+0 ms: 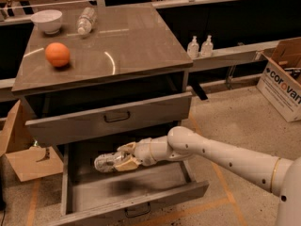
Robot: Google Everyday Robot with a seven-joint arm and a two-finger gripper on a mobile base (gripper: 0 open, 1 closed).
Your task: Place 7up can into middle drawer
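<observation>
The middle drawer [141, 202] is pulled wide open below the upper grey drawer [113, 119], which stands slightly open. My gripper [120, 160] reaches in from the right, over the open drawer's inside. It is shut on the 7up can [106, 163], a silvery-white can held on its side, pointing left, a little above the drawer floor. A dark shadow lies on the drawer floor under it. The white arm [221, 157] stretches in from the lower right.
On the cabinet top [136, 46] lie an orange [57, 54], a white bowl [46, 20] and a clear water bottle [86, 20]. A cardboard box [28, 159] stands left of the cabinet, another box [282, 81] at right. Two small bottles [200, 46] stand on a ledge behind.
</observation>
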